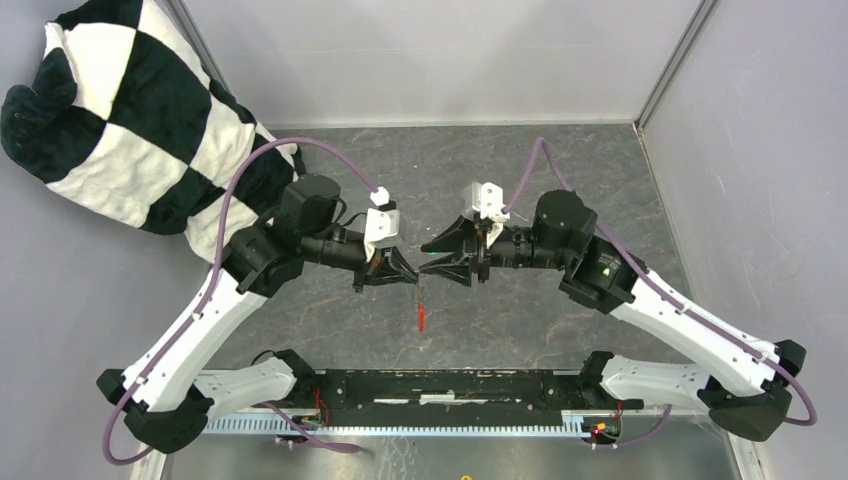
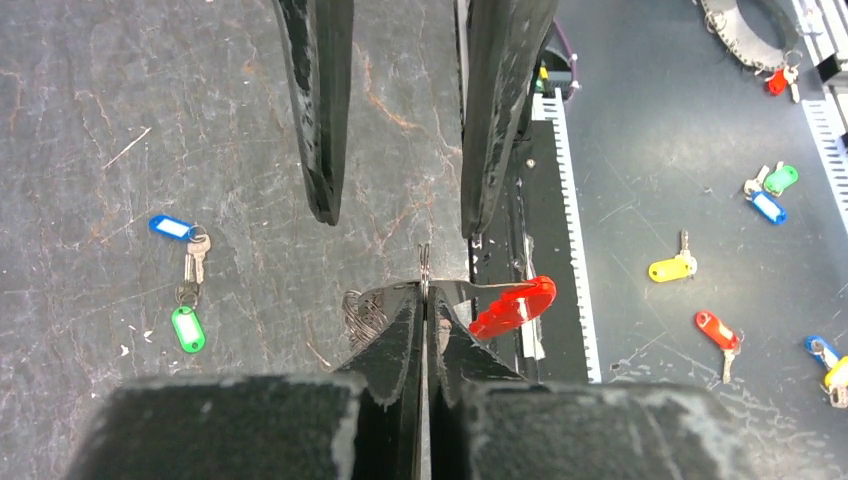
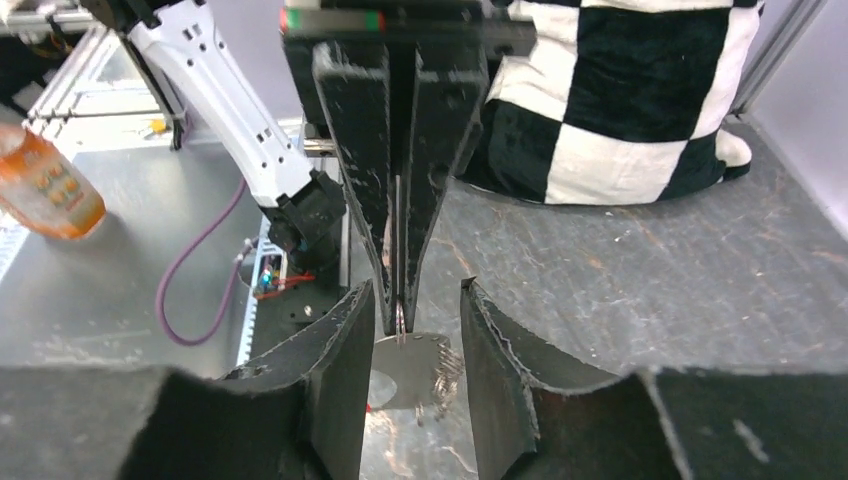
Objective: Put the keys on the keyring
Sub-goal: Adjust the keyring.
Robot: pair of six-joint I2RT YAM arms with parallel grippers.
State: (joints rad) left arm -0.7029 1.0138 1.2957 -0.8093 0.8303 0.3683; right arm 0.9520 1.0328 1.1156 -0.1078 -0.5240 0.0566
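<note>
The table [image 1: 590, 170] has a dark, veined top. A checked cushion [image 1: 120, 110] rests at its far left corner. Two keys [image 2: 192, 265], tagged blue and green, lie together, away from the near edge.

Left gripper [image 1: 409, 277] reaches in from 9 o'clock, clamped tight, tip at mouth of right gripper [image 1: 427, 258], jaws parted, in from 3 o'clock.

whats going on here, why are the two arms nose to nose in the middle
The left gripper is shut on the keyring, holding it up off the table with its red tag hanging to one side. The right gripper is open, its fingers on either side of the ring but not gripping it. The keys, with their green and blue heads, lie on the table, not yet on the ring.
</note>
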